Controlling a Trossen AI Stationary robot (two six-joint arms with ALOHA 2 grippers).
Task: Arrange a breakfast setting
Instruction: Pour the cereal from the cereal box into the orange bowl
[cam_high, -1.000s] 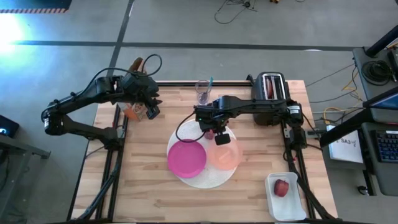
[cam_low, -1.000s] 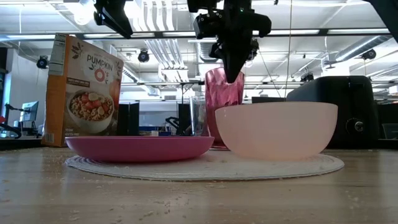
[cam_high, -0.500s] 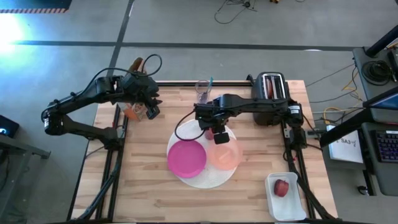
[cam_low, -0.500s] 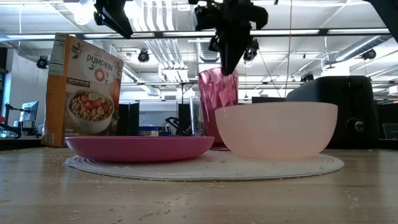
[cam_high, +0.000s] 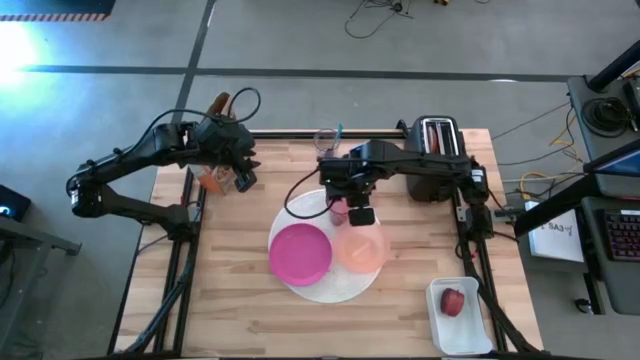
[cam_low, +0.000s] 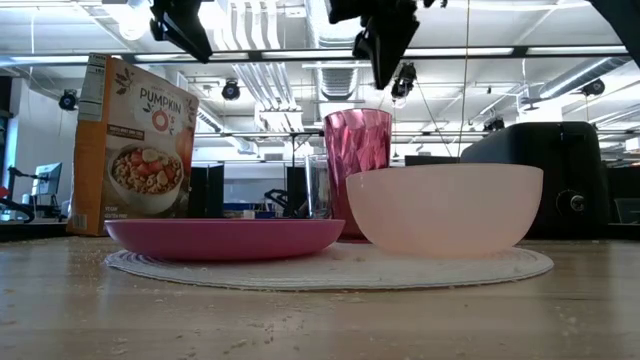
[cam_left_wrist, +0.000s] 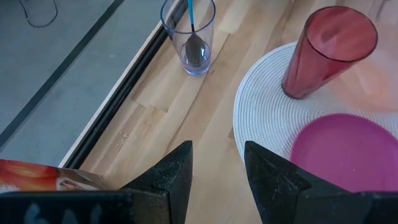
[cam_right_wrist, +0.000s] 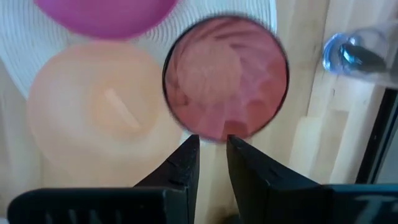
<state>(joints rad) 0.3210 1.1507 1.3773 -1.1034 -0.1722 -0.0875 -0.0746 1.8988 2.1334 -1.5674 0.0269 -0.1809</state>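
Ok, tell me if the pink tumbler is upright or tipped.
Upright: the pink tumbler stands on the white mat, mouth up, empty.

High view straight down; low view table-level; both wrist views share pink tumbler (cam_right_wrist: 225, 78).

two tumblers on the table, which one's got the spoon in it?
The clear tumbler on the bare wood near the table's back edge; the teal-handled spoon stands inside it. The pink tumbler sits empty on the white round mat, beside the peach bowl.
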